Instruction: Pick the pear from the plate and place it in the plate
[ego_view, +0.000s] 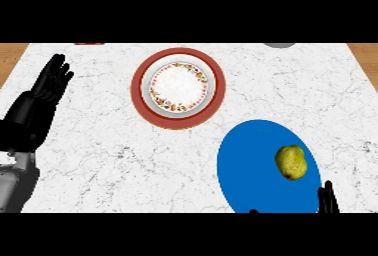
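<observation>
Left hand (52, 80) rests open by the counter's (103, 150) left edge, fingers straight up. Mid-counter toward the far edge sits the red-rimmed plate (177, 117). The pear (291, 161) lies on the blue plate (251, 165) near the front-right corner; looks smooth, roll-prone, so I'd grab its fat belly. Right hand (327, 200) barely shows, can't tell its state.

A yellow-green pear (291, 162) lies on its side on the right half of a plain blue plate (251, 165) at about 5 o'clock on the desk. At 12 o'clock sits a red-rimmed plate (145, 100) with a white, flower-bordered centre.
</observation>
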